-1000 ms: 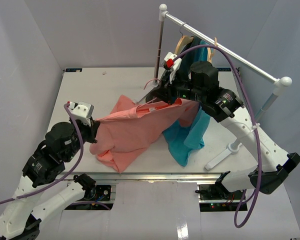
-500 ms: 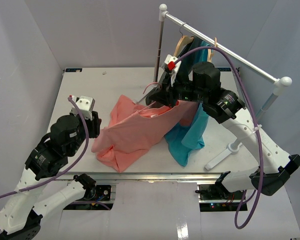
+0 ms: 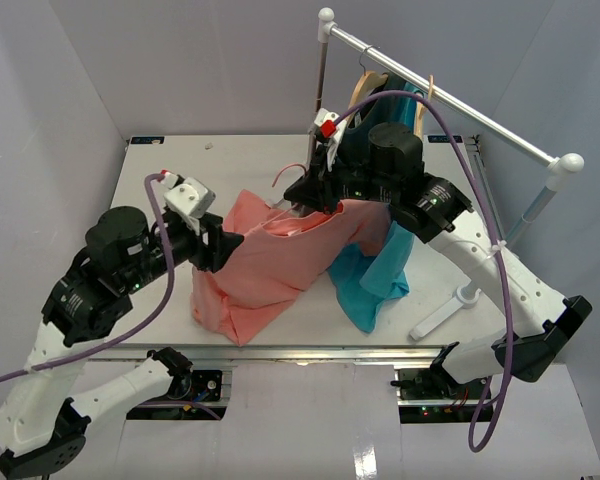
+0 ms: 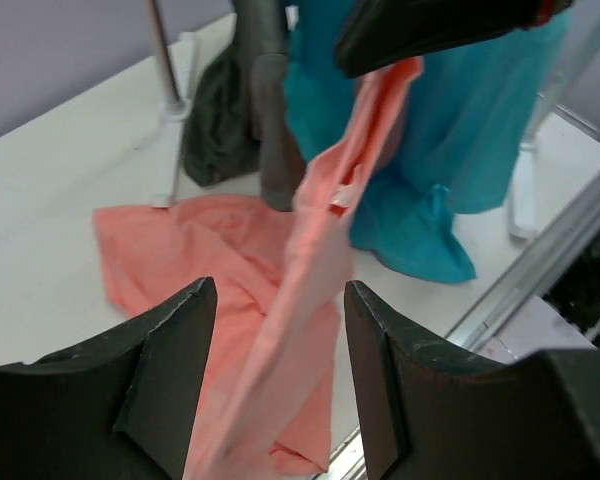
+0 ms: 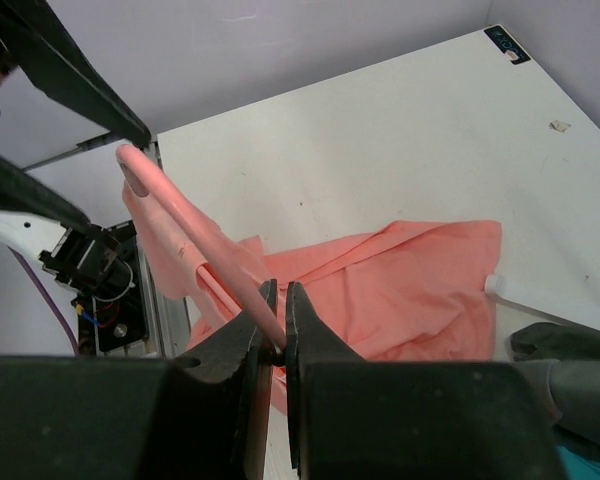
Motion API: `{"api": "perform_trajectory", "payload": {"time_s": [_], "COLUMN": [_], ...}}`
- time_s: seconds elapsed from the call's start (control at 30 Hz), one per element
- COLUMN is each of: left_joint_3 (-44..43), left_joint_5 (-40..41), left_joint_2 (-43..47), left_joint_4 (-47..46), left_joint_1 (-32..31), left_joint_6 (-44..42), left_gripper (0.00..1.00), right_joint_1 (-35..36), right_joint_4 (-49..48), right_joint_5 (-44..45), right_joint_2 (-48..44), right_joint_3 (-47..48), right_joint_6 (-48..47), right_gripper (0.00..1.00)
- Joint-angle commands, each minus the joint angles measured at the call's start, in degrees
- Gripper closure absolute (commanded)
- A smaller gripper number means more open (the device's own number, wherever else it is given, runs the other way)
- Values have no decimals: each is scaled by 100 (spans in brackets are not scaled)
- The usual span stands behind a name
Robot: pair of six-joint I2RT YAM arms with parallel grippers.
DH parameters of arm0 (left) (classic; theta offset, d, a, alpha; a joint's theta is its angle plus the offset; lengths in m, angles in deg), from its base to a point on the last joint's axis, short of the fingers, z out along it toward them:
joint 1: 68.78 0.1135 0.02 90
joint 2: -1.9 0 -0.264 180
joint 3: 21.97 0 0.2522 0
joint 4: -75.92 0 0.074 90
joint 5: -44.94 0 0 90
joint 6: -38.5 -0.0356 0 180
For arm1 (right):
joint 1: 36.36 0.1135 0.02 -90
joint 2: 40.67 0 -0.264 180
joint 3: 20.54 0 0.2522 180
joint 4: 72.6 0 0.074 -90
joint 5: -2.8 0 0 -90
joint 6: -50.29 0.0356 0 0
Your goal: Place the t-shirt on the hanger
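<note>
The salmon t-shirt (image 3: pixel 270 268) hangs in a slack sheet from the thin pale-pink hanger (image 5: pixel 180 215) down to the table. My right gripper (image 5: pixel 281 290) is shut on the hanger's rod, and in the top view it (image 3: pixel 310 195) holds it above the table's middle, with the hook (image 3: pixel 287 176) poking out to the left. My left gripper (image 4: pixel 280 290) is open. A taut fold of the t-shirt (image 4: pixel 320 230) runs between its fingers (image 4: pixel 170 380) without being pinched. From above, that gripper (image 3: pixel 225 250) sits at the shirt's left edge.
A teal shirt (image 3: pixel 375 275) hangs from the clothes rail (image 3: pixel 460 105) behind the right arm, beside wooden hangers (image 3: pixel 365 90). A dark grey shirt (image 4: pixel 215 140) bunches at the rack's post. The rack's white foot (image 3: pixel 440 315) lies at the right front.
My left gripper has opened and let go of the t-shirt's edge, then swung up and right toward the cloth. The shirt's left side has slumped. The right gripper with the hanger shifted slightly left.
</note>
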Motion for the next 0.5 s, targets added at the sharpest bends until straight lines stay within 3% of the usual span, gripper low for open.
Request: {"api": "perform_trajectory", "payload": {"time_s": [0.0,0.17,0.47], "left_joint_3": [87,372,835], "left_joint_5": [-1321,-1442,-506], "left_joint_2": [-382,-501,-176], "left_joint_4": [-483,-639,-592], "left_joint_1": [14,5,5], "left_joint_6": [-239,-319,-378], "left_gripper": [36,36,45], "right_joint_1": [265,385,424], "right_joint_4": [-705,-961,-1152], "right_joint_5": [162,247,302], "right_joint_2": [118,156,79], "right_joint_3": [397,257,131], "right_joint_6": [291,402,445], "right_gripper": [92,92,92]}}
